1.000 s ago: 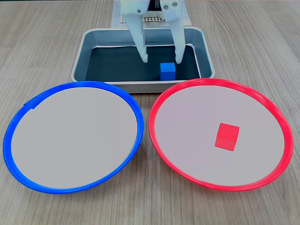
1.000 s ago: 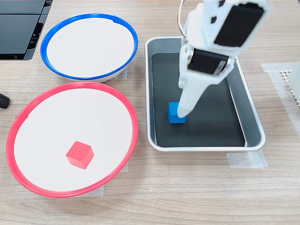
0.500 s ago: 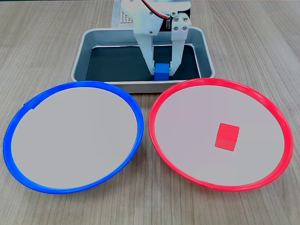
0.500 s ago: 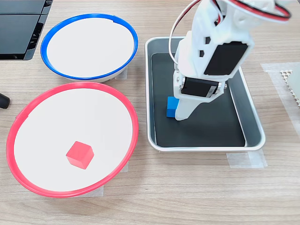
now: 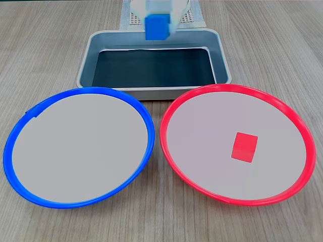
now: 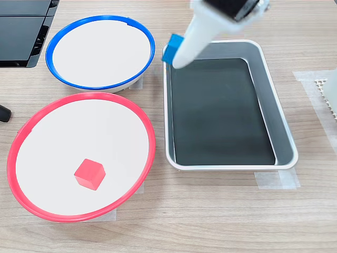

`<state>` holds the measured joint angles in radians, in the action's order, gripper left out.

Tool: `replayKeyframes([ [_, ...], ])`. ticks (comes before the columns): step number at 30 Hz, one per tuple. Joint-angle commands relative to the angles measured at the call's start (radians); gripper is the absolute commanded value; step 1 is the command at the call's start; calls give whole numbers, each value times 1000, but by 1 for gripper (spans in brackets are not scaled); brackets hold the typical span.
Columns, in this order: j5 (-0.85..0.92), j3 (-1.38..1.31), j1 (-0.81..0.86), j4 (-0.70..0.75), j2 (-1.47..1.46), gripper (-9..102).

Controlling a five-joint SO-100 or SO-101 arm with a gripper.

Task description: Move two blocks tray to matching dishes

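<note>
Gripping the blue block (image 6: 171, 47) between its fingers, the hand (image 6: 175, 54) hangs above the tray (image 6: 284, 132).

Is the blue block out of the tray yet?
Out. The gripper holds the blue block raised over the tray's rim nearest the blue-rimmed dish; the tray floor is bare.

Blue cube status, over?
Gripper shut on small blue cube, lifted above silver metal tray. Small red cube sits in red-rimmed round dish. Blue-rimmed round dish bare, nothing in the way.
</note>
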<state>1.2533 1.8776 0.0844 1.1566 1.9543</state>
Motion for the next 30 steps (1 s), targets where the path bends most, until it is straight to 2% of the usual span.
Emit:
replayKeyframes([
  [1,-75,75,117,-364,29,0],
  [5,-160,342,196,-1028,-100,0],
  [6,-161,374,204,-1149,-163,0],
  [7,-167,373,207,-1186,-212,0],
  [11,-225,241,193,-1144,-365,0],
  [19,-227,158,170,-1189,-483,19],
  [23,-268,189,161,-1239,-463,20],
  [25,-341,216,152,-1278,-417,12],
  [27,-515,255,146,-1336,-348,3],
  [30,-813,359,138,-1410,-195,0],
])
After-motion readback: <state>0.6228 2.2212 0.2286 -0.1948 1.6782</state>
